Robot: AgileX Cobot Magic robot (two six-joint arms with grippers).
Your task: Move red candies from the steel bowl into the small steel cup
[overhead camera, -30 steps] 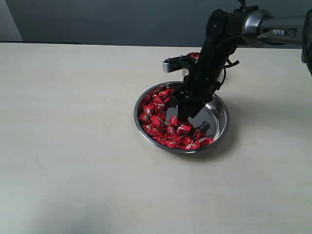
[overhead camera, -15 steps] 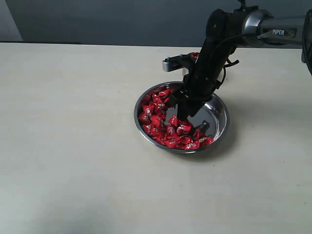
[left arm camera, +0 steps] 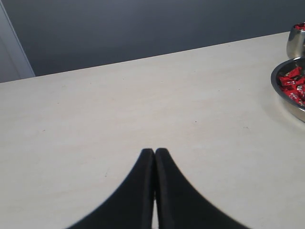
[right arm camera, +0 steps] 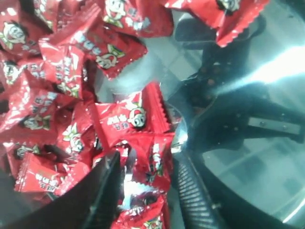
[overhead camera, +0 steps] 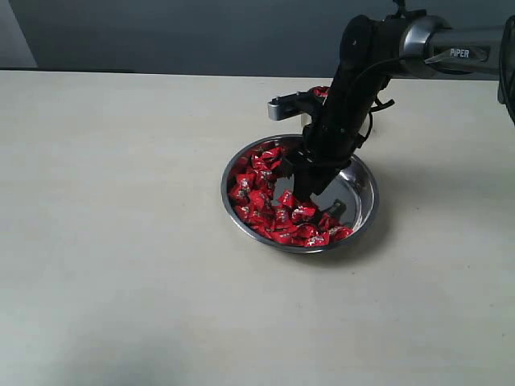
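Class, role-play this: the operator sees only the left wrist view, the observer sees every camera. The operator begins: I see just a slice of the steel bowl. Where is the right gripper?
Observer: The right gripper is down inside the steel bowl, over the red candies.
Operator: Has it grabbed one?
Observer: Not yet; its fingers stand open with candy wrappers between them.
Operator: Is the bowl full?
Observer: No; in the exterior view the candies heap on its left, and the right side is bare steel.
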